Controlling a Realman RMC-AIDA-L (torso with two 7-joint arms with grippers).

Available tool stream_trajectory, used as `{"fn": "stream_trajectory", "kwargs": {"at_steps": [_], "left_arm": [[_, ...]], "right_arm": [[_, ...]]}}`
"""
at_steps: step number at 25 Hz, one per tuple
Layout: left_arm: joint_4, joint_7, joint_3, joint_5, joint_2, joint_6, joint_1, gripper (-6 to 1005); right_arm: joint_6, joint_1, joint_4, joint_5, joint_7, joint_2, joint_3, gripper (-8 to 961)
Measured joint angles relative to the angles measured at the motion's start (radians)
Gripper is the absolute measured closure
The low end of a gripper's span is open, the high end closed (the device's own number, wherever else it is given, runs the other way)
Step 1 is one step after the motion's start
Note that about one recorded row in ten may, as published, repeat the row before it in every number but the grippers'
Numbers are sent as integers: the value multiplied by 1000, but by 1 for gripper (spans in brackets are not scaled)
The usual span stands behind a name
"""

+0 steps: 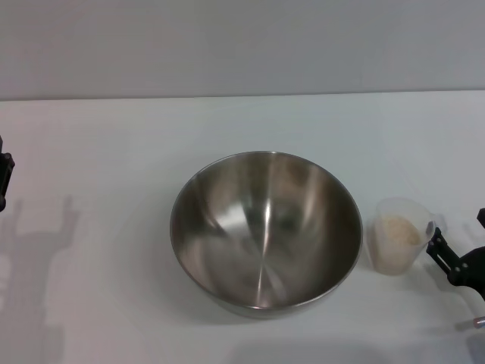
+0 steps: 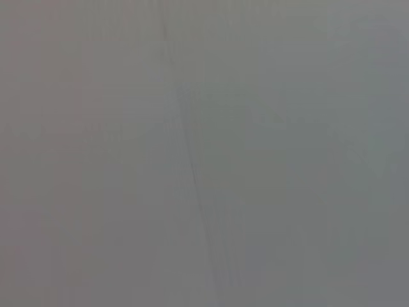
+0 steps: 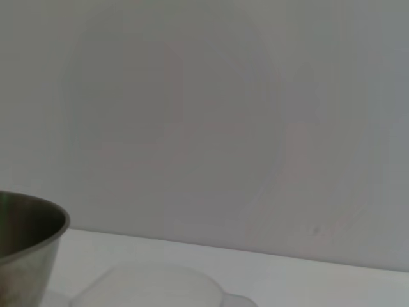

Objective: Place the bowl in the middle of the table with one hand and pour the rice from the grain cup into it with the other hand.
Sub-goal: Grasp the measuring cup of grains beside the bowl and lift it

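Here, steel bowl [image 1: 265, 231] mid-table [image 1: 98, 152], grain cup [image 1: 398, 244] of rice [image 1: 397, 236] beside it, right gripper [image 1: 447, 254] at its handle, grip unclear, left gripper [image 1: 4, 178] at edge, state unclear.

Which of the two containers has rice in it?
The small translucent grain cup, beside the right gripper. The big steel bowl is empty.

Glossy brushed-steel bowl [image 1: 265, 231]; translucent plastic grain cup [image 1: 399, 235]

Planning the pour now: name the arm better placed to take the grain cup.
Right. The right gripper sits just beside the grain cup, at its handle side. The left gripper is at the table's far left edge, with the bowl between it and the cup.
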Motion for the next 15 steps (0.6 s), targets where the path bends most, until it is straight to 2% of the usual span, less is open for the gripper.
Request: {"fn": "stream_trajectory", "kwargs": {"at_steps": [13,15], "left_arm": [[14,0,3,0,0,-5,-8,186],[20,0,3,0,0,-6,-9,186]], "right_arm": [[8,9,3,-5,-1,1,-14,248],[10,13,3,-5,-2,1,-16,326]]}}
